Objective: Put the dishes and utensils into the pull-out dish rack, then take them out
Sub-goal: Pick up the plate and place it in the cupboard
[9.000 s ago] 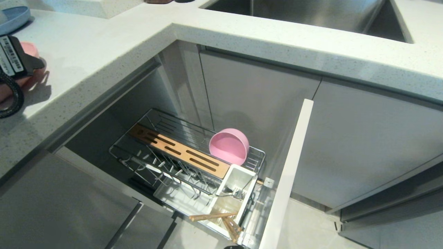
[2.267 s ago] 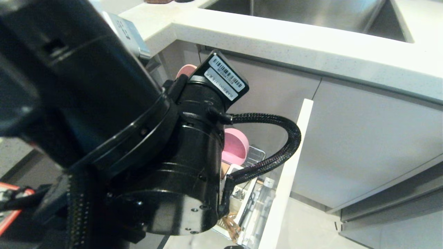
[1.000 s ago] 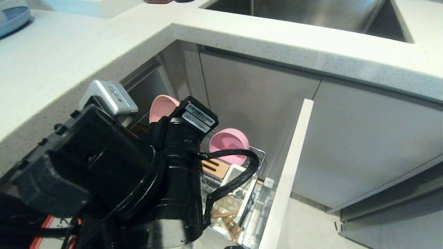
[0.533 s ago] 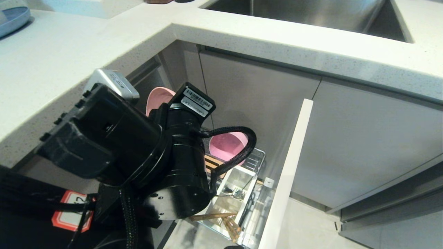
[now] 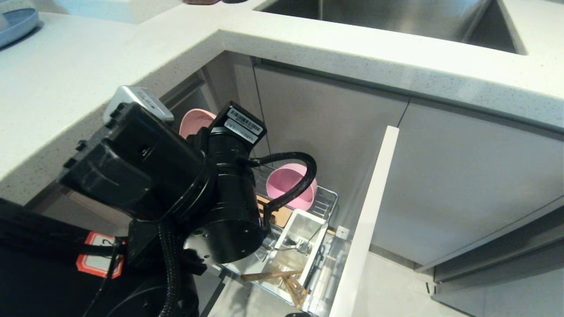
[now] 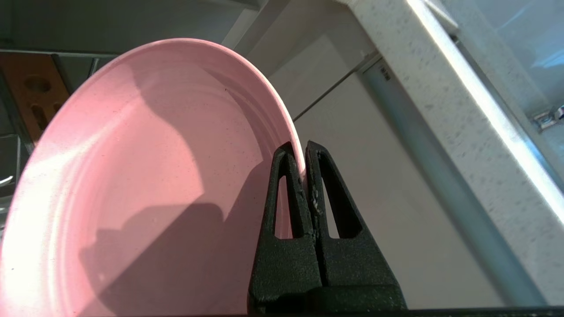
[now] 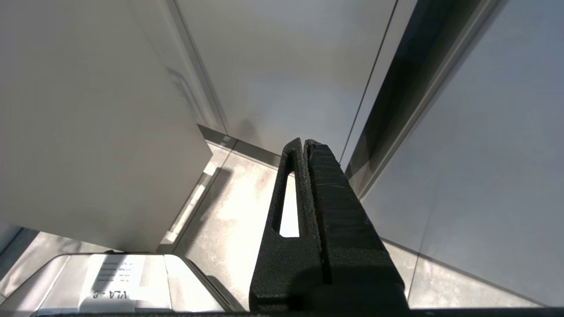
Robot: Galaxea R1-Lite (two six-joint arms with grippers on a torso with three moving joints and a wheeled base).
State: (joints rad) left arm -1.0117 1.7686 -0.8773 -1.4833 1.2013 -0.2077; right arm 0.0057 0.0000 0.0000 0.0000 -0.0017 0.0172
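On the left I see my left gripper pinching the rim of the pink plate, held on edge under the counter, above the rack. Since half a second ago the plate has edged up and leftward. Further right, the pink bowl leans in the rack. My right gripper hangs closed, empty.

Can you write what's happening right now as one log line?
left gripper: shut on pink plate rim | plate: above dish rack | pink bowl: in rack | right gripper: shut, idle
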